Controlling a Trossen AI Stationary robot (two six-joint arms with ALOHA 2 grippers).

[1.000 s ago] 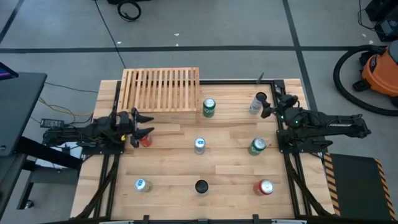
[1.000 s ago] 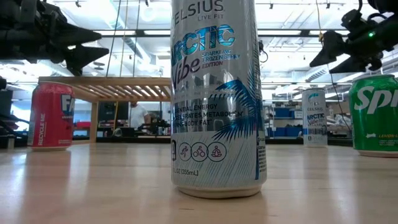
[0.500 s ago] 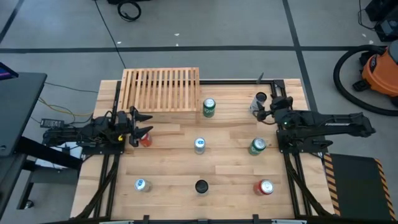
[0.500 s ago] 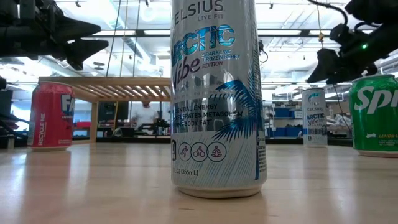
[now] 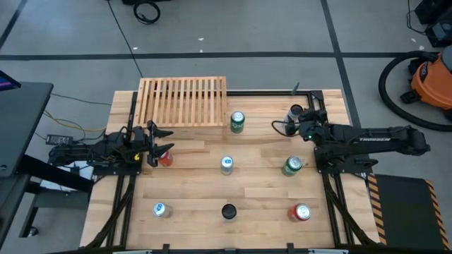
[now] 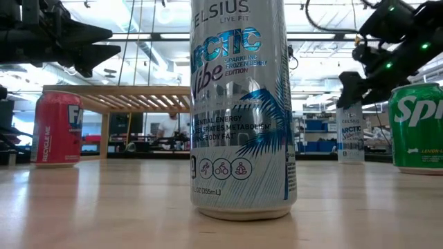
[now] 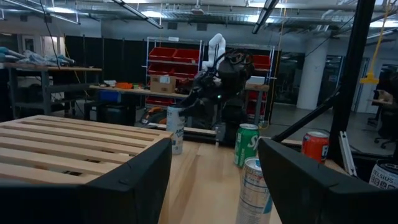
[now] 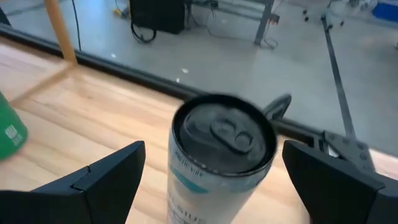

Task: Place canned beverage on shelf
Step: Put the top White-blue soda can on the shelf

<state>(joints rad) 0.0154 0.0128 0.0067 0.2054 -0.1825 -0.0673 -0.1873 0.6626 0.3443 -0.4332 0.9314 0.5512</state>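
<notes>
The shelf (image 5: 183, 102), a light-wood slatted rack, stands at the table's far left. Several cans stand upright on the table. A silver can (image 5: 294, 111) (image 8: 222, 152) stands at the far right. My right gripper (image 5: 291, 121) (image 8: 217, 186) is open just above and beside that can. Its fingers stand on either side of the can's top and touch nothing. My left gripper (image 5: 168, 141) (image 7: 214, 180) hangs open at the left edge over a red can (image 5: 164, 159).
Other cans: green (image 5: 237, 121) beside the shelf's right end, silver (image 5: 226, 164) at the centre, green (image 5: 292, 165) to the right of it, and silver-blue (image 5: 160, 209), black (image 5: 228, 211) and red (image 5: 302, 212) along the near edge.
My right gripper has come down, turning as it went, until the far-right silver can stands between its open fingers. The cans have not moved.
</notes>
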